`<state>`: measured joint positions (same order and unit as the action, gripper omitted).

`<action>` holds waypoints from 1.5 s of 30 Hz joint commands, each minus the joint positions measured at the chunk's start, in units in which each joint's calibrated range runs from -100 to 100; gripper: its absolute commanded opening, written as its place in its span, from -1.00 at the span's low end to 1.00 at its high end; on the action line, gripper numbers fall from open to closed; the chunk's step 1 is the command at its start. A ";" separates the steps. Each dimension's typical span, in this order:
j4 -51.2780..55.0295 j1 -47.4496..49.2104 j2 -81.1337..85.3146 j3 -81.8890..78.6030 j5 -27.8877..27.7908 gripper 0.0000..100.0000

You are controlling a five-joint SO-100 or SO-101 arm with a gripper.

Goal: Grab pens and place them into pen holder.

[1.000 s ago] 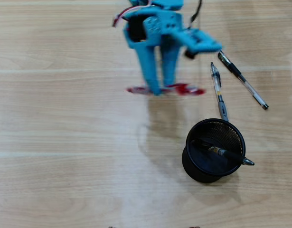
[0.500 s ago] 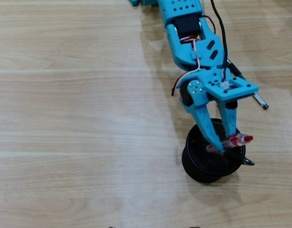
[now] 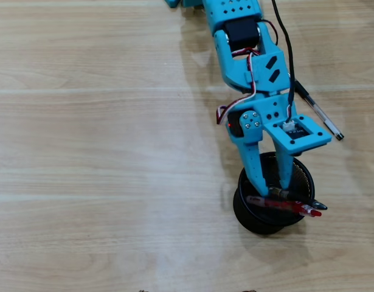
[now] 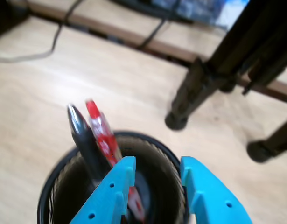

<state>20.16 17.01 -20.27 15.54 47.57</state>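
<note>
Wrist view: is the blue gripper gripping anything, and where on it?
Nothing. The blue gripper is open; the red clear-barrelled pen leans in the black wire-mesh pen holder beside the black pen.

The arm (image 3: 247,55) and its fingers (image 4: 113,196) are bright turquoise blue. The pen holder (image 3: 244,210) is black wire mesh. In it lean a red pen (image 4: 102,135) with a clear barrel and a dark pen (image 4: 82,133), probably black though blurred. The bench (image 3: 83,152) is pale wood-grain with faint plank lines.
</note>
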 commanded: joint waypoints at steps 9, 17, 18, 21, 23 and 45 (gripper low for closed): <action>69.36 3.07 39.29 0.17 -14.64 -0.78; 63.51 15.25 31.09 -12.14 -15.69 -0.77; 60.42 16.70 28.64 -12.23 -15.74 -0.77; 54.06 17.83 21.12 -11.96 -15.27 -0.78; 52.17 17.83 15.71 -9.70 -14.22 -0.78; 55.01 13.31 -23.26 19.46 5.43 -0.75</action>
<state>73.21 31.95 -44.05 34.04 52.69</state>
